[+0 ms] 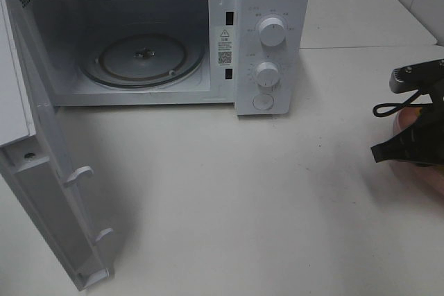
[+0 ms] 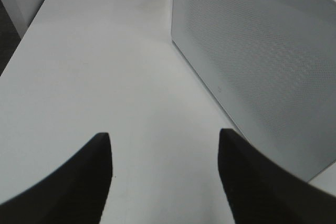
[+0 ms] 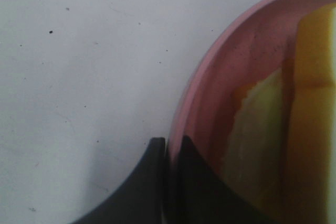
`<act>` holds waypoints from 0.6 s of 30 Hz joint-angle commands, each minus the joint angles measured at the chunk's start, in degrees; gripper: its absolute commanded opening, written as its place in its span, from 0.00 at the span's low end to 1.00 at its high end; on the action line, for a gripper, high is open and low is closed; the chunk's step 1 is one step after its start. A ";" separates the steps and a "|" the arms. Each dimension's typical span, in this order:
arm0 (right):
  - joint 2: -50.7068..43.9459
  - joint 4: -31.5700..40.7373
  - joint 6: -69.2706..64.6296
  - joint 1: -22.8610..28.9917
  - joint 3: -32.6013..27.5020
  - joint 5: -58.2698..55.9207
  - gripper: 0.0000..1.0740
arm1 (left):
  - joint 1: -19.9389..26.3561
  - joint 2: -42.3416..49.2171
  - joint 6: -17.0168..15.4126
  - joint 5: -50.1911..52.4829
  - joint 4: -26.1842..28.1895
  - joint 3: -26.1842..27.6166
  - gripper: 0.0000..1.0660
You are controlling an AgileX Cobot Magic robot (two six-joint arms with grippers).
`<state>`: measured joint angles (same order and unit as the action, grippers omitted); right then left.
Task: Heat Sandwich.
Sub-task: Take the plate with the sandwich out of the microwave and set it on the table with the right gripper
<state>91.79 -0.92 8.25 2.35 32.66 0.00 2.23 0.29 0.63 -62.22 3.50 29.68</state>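
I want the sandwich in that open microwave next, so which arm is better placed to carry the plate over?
The right. Its end effector is already closed on the rim of the pink plate that holds the sandwich. The left end effector is open over bare table beside the microwave, holding nothing.

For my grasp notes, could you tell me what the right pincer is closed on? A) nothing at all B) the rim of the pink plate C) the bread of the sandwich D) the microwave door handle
B: the right pincer pinches the pink plate at its rim, beside the sandwich.
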 commanded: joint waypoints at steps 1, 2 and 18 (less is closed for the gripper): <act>0.29 -0.29 -0.23 -0.34 0.40 1.66 0.04 | -0.17 0.29 -0.23 1.03 -0.11 -0.17 0.54; 0.29 -0.29 -0.23 -0.34 0.40 1.55 0.07 | -0.17 0.29 -0.23 1.03 -0.11 -0.17 0.54; 0.23 -0.29 -0.17 -0.17 0.40 0.86 0.59 | -0.17 0.29 -0.23 1.03 -0.11 -0.17 0.54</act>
<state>92.13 -0.92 8.25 2.35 32.77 1.09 2.23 0.29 0.63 -62.22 3.50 29.68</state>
